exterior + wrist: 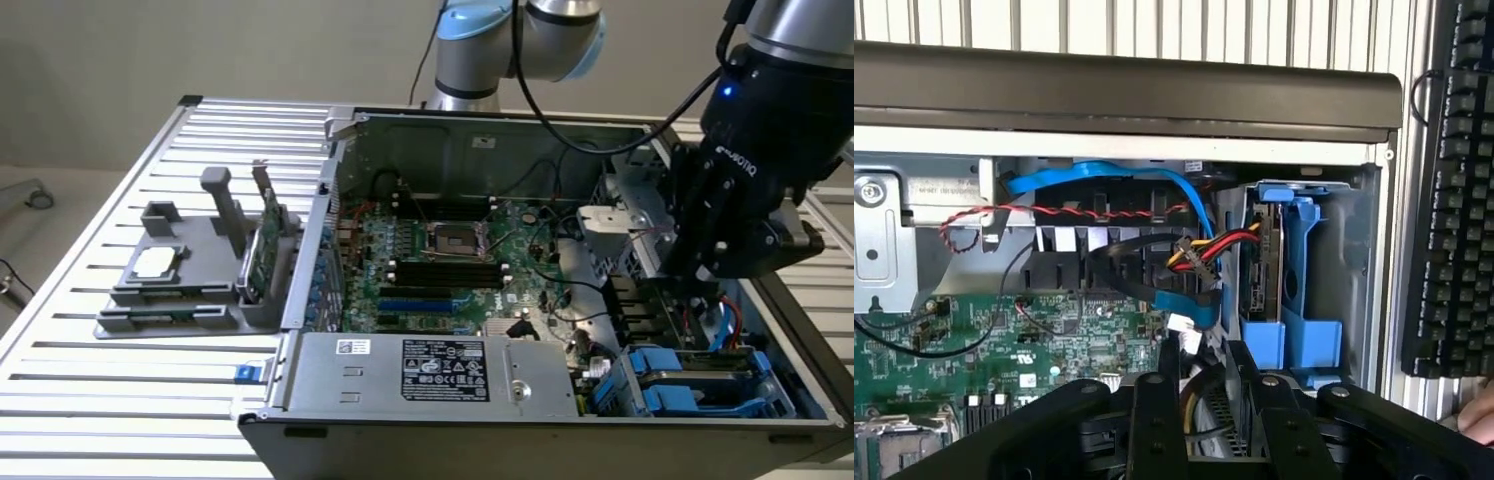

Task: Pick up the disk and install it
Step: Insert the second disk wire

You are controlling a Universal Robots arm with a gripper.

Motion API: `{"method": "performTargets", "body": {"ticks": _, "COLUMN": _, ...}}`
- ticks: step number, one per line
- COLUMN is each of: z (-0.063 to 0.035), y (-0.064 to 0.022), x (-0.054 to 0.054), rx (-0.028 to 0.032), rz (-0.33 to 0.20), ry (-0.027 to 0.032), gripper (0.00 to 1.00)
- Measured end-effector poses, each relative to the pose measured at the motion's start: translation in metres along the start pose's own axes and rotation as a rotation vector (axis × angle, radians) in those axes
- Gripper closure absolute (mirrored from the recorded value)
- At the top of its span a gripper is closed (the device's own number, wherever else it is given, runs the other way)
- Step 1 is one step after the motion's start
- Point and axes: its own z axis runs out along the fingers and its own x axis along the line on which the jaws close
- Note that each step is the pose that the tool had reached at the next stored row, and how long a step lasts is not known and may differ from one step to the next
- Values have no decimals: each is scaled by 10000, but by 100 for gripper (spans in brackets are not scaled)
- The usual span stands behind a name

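1. Pincer (1199, 378) hovering low inside the PC case (400, 130), over the cables beside the drive bay; fingers (1157, 420) standing part-spread, pinching nothing.
2. Disk (1267, 250) sitting on edge in the blue carrier (1306, 300), in the case corner at the exterior view's right, near the front wall. Looking seated already, or close to it.
3. Handling, my guess: rigid metal slab, fairly heavy for its size, smooth faces prob. slippery, not liking knocks.
4. Best hold: across the two long edges on the blue rails, avoiding label face and connector end.
5. Red/yellow power lead (1206, 245) and blue ribbon (1184, 305) crowding the bay, so snag risk.
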Motion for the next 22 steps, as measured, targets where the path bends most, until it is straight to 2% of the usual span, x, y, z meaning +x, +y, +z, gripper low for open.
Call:
{"method": "performTargets", "body": {"ticks": 8, "z": 5, "y": 29, "x": 45, "rx": -269, "rz": 41, "ry": -213, "gripper": 67}}
{"method": "performTargets", "body": {"ticks": 17, "z": 28, "y": 49, "x": 73, "rx": -541, "rz": 88, "ry": -396, "gripper": 67}}
{"method": "performTargets", "body": {"ticks": 18, "z": 29, "y": 50, "x": 77, "rx": -567, "rz": 93, "ry": -418, "gripper": 69}}
{"method": "performTargets", "body": {"ticks": 19, "z": 31, "y": 51, "x": 79, "rx": -594, "rz": 97, "ry": -441, "gripper": 76}}
{"method": "performTargets", "body": {"ticks": 20, "z": 34, "y": 52, "x": 83, "rx": -621, "rz": 103, "ry": -466, "gripper": 76}}
{"method": "performTargets", "body": {"ticks": 21, "z": 35, "y": 52, "x": 86, "rx": -647, "rz": 107, "ry": -493, "gripper": 82}}
{"method": "performTargets", "body": {"ticks": 22, "z": 37, "y": 52, "x": 87, "rx": -669, "rz": 111, "ry": -518, "gripper": 82}}
